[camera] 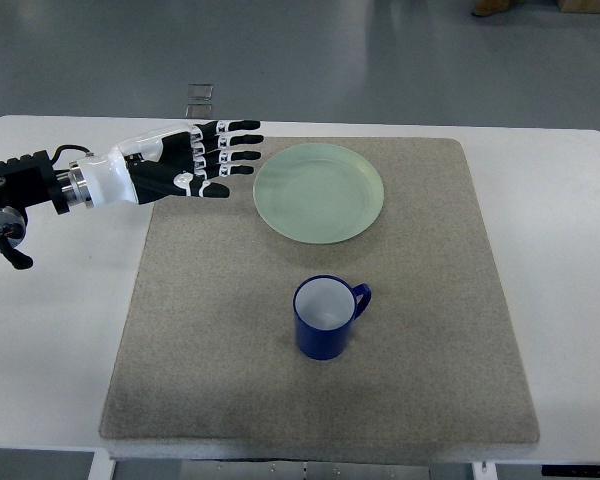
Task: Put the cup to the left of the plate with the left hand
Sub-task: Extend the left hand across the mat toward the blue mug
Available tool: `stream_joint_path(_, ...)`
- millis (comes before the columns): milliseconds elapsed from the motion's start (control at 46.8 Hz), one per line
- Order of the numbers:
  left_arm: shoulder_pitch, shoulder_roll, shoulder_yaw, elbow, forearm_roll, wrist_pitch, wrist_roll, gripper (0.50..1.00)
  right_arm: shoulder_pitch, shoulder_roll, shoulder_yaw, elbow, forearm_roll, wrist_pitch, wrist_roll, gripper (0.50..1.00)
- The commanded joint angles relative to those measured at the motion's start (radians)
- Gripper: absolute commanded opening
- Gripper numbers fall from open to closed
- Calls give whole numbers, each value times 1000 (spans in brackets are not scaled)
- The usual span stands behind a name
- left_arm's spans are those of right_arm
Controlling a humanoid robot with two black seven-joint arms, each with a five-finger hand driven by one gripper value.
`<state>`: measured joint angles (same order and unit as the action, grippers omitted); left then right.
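The cup [326, 318] stands upright on the mat [180, 340], at about 6 o'clock from the plate [319, 192] and apart from it, its handle pointing toward 2 o'clock and its white inside showing empty. The left hand [195, 160] reaches in at 9 o'clock of the plate, just beside its rim, with fingers [238, 141] stretched out flat toward the plate and holding nothing, well apart from the cup. All of it sits on 1 white table [50, 330].

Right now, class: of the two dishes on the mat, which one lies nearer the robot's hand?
The pale green plate: the left hand, fingers open, nearly reaches its rim. The blue cup stands apart, nearer the camera.
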<state>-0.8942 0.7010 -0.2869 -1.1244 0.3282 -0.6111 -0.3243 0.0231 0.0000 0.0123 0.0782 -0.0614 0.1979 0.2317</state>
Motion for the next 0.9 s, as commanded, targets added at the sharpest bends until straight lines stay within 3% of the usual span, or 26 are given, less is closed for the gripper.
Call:
stream_joint_path(0,14,11,2,0,40,0,-1,999,0,0,0,0,0,0,0,932)
stream_joint_path(278,34,-5,3,-9,130,0,-1,999,0,0,0,0,0,0,1,932)
stream_joint_path(578,64,-11,3,-129,216,0,-1,999,0,0,0,0,0,0,0,932)
stream_joint_path(877,93,-12,2,-127,285,0,-1,999,0,0,0,0,0,0,0,932)
